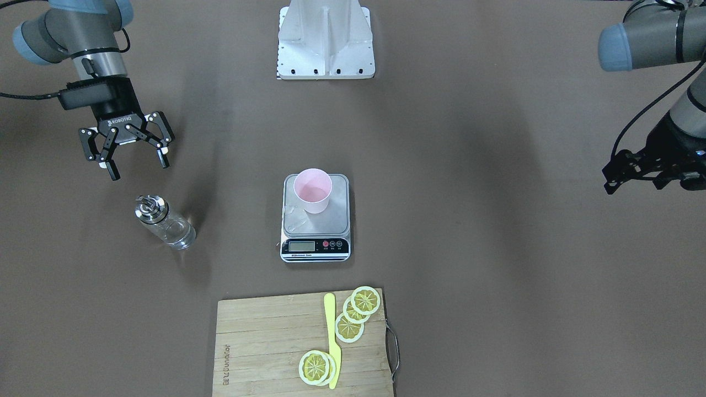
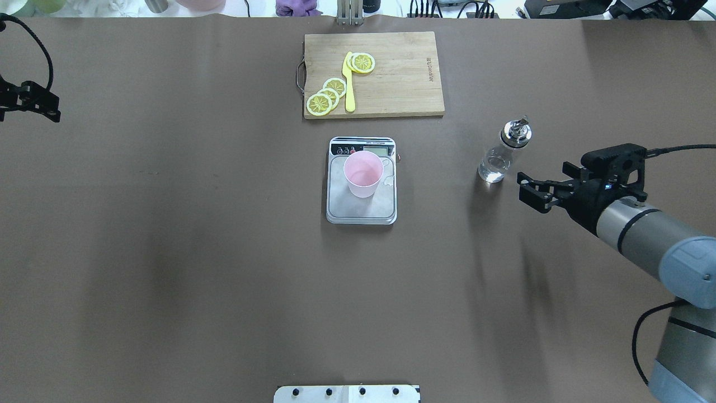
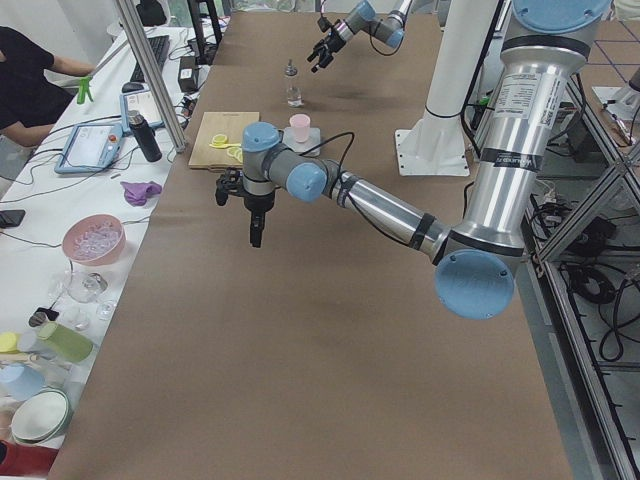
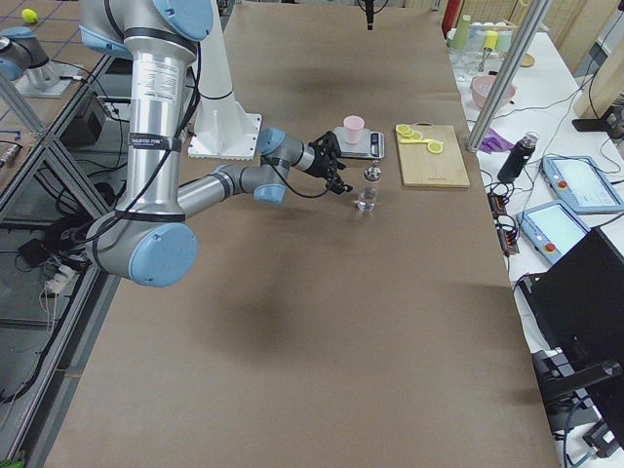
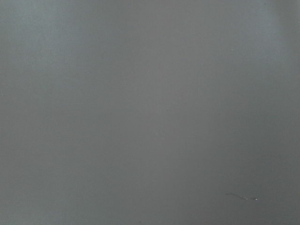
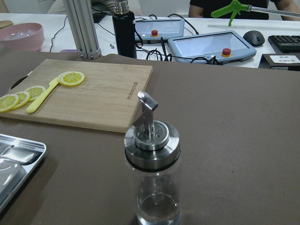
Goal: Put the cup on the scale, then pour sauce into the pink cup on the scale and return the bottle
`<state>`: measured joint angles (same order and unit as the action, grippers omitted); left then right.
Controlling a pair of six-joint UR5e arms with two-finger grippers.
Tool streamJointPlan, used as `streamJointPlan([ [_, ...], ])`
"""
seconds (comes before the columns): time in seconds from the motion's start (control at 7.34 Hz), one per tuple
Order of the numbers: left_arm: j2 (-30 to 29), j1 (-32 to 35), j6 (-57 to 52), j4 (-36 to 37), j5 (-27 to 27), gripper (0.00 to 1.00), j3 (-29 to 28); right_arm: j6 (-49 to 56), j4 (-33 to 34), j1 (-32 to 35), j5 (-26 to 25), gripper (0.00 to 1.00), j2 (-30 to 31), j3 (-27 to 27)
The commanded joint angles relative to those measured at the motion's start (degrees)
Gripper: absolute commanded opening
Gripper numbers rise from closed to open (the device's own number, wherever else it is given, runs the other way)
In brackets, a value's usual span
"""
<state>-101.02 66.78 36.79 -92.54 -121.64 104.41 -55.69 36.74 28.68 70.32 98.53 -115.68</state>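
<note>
Glass, clear and upright: the dispenser bottle (image 1: 164,223) stands on the tabletop (image 1: 496,286) just ahead of my right fingers (image 1: 164,159). They are spread wide and hold nothing. Its long axis is vertical, spout cap on top, dead centre in my right wrist view. A shallow pool of clear sauce (image 6: 158,208) sits at its base. My left fingers (image 1: 613,179) are well apart; they hold nothing. The pink cup (image 1: 313,190) stands on the scale (image 1: 339,220); it is empty.
</note>
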Motion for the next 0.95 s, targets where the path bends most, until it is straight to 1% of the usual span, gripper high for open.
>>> streamJointPlan([
  [0.0, 0.04, 0.01, 0.04, -0.01, 0.0, 0.99, 0.0, 3.02, 1.66, 9.73, 15.69, 1.0, 4.56, -7.53],
  [0.14, 0.04, 0.01, -0.05, -0.01, 0.08, 0.99, -0.09, 8.87, 1.85, 19.99, 31.47, 1.0, 4.05, -6.76],
  [0.27, 0.04, 0.01, 0.03, -0.01, 0.0, 0.99, 0.0, 14.07, 2.11, 30.36, 41.72, 1.0, 2.91, -3.53],
  [0.41, 0.04, 0.01, 0.04, -0.01, 0.0, 0.99, -0.09, 22.21, 4.9, 39.0, 51.05, 1.0, 0.46, 1.2],
  [0.54, 0.04, 0.01, -0.14, -0.01, 0.0, 0.99, -0.17, 34.12, 11.36, 45.96, 60.19, 1.0, -2.7, 6.21],
  [0.68, 0.04, 0.1, -0.31, -0.01, 0.0, 0.99, -0.26, 44.42, 19.08, 50.03, 62.54, 1.0, -4.64, 9.56],
  [0.82, 0.21, 0.8, -0.49, -0.01, 0.17, 0.99, -0.44, 51.14, 30.39, 50.85, 61.87, 1.0, -4.66, 9.68],
])
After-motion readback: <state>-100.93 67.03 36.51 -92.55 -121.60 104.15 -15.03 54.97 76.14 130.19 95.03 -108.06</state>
